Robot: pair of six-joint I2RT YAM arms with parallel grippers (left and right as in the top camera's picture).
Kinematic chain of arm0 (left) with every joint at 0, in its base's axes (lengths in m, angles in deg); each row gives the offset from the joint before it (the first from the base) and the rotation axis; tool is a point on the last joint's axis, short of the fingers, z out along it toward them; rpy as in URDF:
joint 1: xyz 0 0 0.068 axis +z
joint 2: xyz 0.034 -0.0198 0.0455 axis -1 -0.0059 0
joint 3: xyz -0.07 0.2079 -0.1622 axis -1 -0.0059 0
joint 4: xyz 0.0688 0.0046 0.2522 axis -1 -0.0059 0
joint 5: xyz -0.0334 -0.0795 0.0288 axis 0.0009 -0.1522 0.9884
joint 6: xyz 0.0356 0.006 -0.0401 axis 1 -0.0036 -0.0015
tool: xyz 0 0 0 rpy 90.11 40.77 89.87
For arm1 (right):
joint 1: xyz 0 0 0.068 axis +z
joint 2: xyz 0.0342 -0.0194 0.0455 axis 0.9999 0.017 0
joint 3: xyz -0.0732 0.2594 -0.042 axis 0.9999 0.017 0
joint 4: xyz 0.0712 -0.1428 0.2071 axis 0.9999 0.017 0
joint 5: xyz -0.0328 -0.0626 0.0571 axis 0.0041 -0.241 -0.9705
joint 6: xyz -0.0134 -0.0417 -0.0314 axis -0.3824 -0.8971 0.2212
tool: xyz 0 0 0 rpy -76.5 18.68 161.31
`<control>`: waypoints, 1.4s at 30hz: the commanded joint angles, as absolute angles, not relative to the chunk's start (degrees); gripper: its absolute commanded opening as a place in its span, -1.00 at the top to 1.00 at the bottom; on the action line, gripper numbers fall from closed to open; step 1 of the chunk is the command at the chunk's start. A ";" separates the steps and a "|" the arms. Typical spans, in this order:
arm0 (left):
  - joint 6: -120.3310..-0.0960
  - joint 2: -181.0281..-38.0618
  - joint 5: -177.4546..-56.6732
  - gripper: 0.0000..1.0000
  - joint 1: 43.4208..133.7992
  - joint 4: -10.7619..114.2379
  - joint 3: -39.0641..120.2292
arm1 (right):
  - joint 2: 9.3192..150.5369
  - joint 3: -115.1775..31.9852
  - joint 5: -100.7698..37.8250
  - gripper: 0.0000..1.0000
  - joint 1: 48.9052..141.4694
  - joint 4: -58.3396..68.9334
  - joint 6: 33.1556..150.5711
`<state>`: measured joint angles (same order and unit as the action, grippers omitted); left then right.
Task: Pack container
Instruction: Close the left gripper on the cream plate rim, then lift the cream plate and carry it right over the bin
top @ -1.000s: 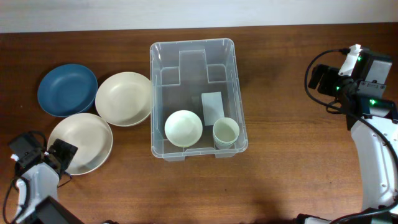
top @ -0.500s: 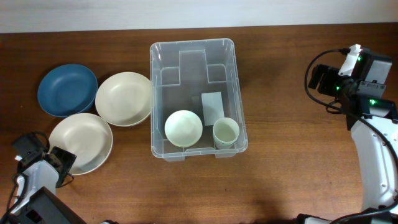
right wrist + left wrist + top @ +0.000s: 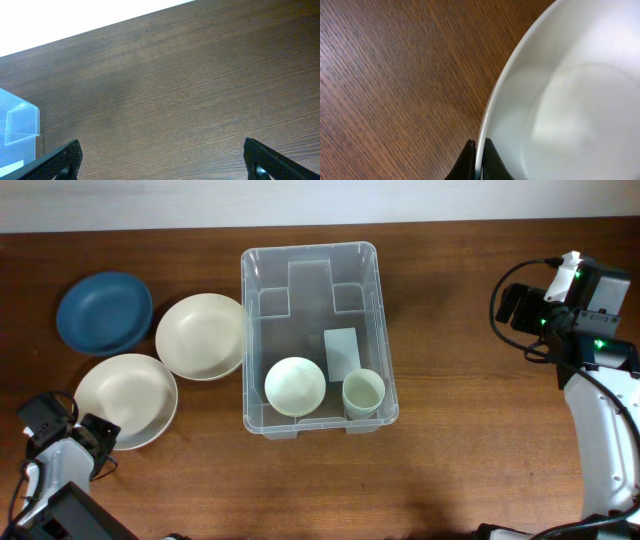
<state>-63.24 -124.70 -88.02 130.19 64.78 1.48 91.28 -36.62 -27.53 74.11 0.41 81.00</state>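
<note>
The clear plastic container (image 3: pixel 310 248) stands mid-table with a pale green bowl (image 3: pixel 295 385), a pale green cup (image 3: pixel 363 392) and a white label (image 3: pixel 342 352) inside. At the front left lies a cream plate (image 3: pixel 125 400). My left gripper (image 3: pixel 100 436) is shut on its near rim. In the left wrist view the two black fingertips of the left gripper (image 3: pixel 479 149) pinch the thin white rim of the cream plate (image 3: pixel 560 100). My right gripper (image 3: pixel 165 165) is open over bare wood at the far right, with a corner of the container (image 3: pixel 17 125) at its left.
A blue plate (image 3: pixel 104 312) lies at the far left. A cream bowl (image 3: pixel 200 337) sits between it and the container, touching the held plate's edge. The right arm (image 3: pixel 575 310) stands at the table's right side.
My left gripper has gone from open to shut on the cream plate's rim. That plate slid slightly left, and the blue plate shifted left too. The right arm has not moved.
</note>
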 commanded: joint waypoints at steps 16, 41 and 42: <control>-62.98 -114.21 -86.68 0.99 130.39 47.64 13.85 | 90.63 -37.28 -27.44 -0.98 73.89 0.26 81.44; -66.54 -100.05 -113.85 0.98 102.65 76.86 19.16 | 90.63 -37.28 -27.44 -0.98 73.89 0.26 81.44; -66.54 -100.31 -110.73 0.99 100.14 77.32 19.16 | 90.63 -37.28 -27.44 -0.98 73.89 0.26 81.44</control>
